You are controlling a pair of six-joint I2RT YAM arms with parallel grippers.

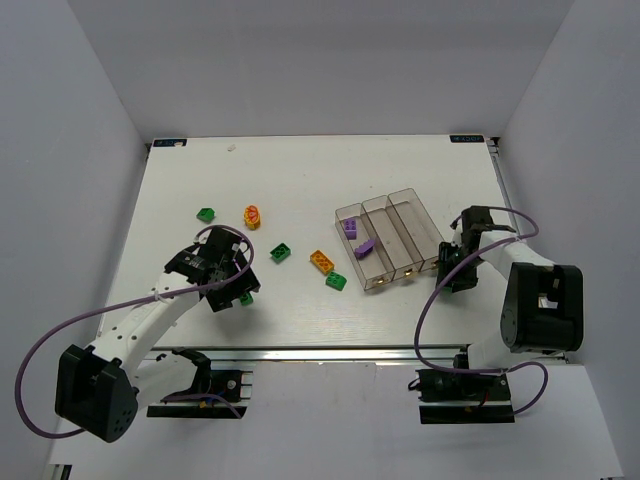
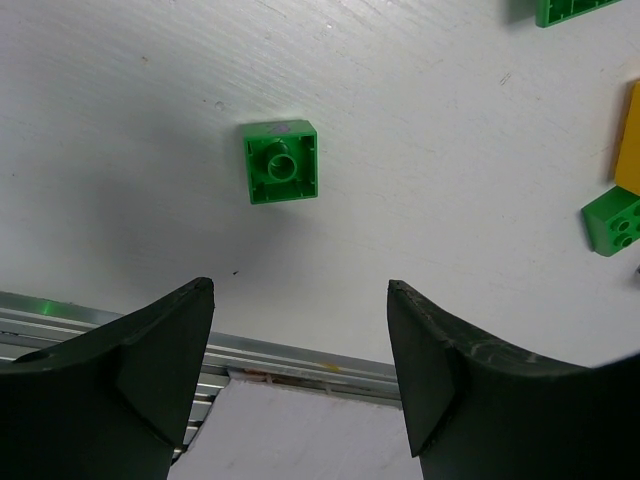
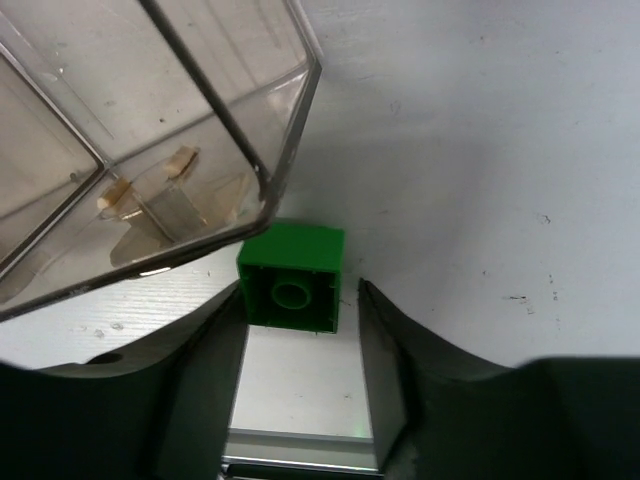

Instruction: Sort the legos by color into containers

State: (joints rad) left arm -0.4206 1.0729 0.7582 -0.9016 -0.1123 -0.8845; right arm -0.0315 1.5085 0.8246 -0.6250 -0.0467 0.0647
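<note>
2 purple legos [image 1: 349, 227] binned; rest on table [image 1: 300, 170]. L end effector [image 2: 300, 300] released; R end effector [image 3: 300, 290] straddles green lego [image 3: 292, 262], bins' [image 1: 418, 232] 4 o'clock, grip unclear.

Top view: the right gripper [image 1: 452, 272] covers whatever lies beneath it, and the left gripper [image 1: 234, 290] hides part of a green lego [image 1: 246, 298] at its near side. Right wrist view: the containers [image 3: 296, 130] run off the top and left edges, and I cannot tell whether the fingers [image 3: 200, 375] actually touch the green brick [image 3: 292, 262] between them. Left wrist view: a second green lego [image 2: 572, 10] is cut by the top edge, an orange-yellow lego [image 2: 630, 140] and a green corner brick [image 2: 612, 222] by the right edge
</note>
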